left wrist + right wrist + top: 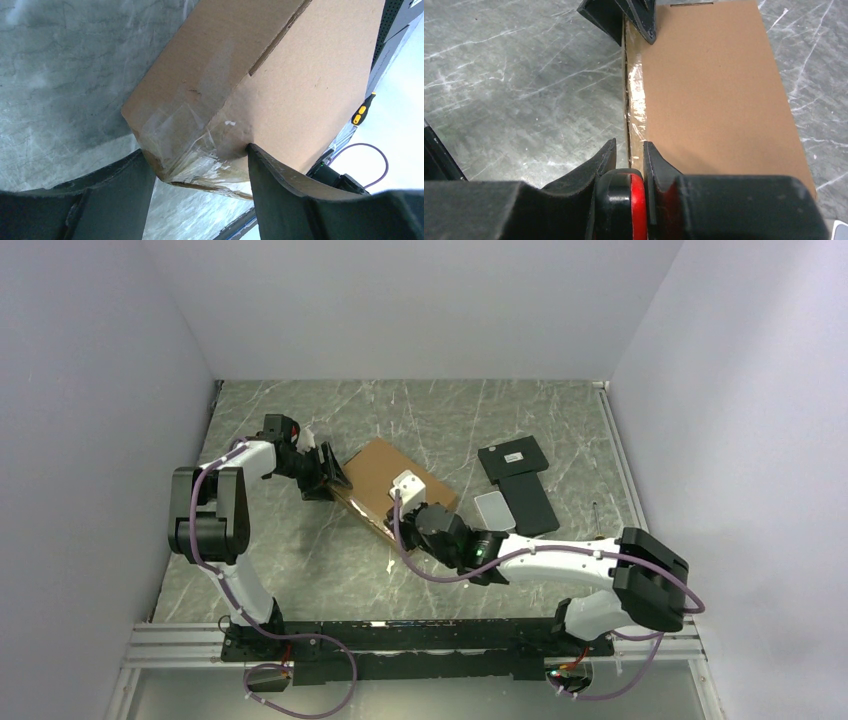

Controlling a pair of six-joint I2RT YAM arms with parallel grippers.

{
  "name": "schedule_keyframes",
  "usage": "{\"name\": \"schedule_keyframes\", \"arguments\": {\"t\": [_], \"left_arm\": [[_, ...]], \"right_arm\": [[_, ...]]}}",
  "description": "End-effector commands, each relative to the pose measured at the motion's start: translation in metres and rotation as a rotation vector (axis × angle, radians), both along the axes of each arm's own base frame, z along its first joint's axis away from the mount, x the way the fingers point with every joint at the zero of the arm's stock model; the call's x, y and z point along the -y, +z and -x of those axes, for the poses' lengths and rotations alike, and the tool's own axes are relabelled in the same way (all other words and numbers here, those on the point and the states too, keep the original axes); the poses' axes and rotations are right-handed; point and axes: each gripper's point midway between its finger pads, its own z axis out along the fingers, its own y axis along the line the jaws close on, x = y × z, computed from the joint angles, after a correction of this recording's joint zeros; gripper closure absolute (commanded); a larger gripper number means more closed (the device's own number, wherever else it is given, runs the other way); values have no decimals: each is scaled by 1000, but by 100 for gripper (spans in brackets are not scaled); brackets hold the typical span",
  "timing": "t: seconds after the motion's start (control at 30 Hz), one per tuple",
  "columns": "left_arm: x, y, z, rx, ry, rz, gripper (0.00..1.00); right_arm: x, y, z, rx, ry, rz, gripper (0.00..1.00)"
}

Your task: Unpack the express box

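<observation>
I am gripping the box (378, 468) with my left gripper only. It is lying flat and askew in the middle of the table (300, 560) with its lid down, so I am seeing nothing of what is inside; only a thin dark slit is showing along the seam. My left gripper (197, 160) is clamping the far left corner, one finger on the lid and the other against the side, with crumpled clear tape (185, 135) wrinkling between them. My right gripper (629, 150) is holding a black and red cutter at the near end of that same taped edge, fingers almost together. Two black boxes (515, 460) are lying to the right, with a pale flat item (493, 510) beside them.
</observation>
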Motion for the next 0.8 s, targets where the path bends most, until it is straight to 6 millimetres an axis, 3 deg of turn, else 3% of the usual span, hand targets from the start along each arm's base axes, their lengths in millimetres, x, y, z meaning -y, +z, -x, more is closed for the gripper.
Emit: {"name": "schedule_keyframes", "arguments": {"t": [0.0, 0.4, 0.77], "left_arm": [[-12, -19, -5, -7, 10, -91, 31], [-10, -16, -5, 9, 2, -88, 32], [-5, -10, -5, 34, -14, -89, 32]], "right_arm": [[5, 31, -1, 53, -50, -129, 100], [10, 38, -7, 99, -98, -196, 100], [-17, 74, -32, 144, -160, -171, 100]]}}
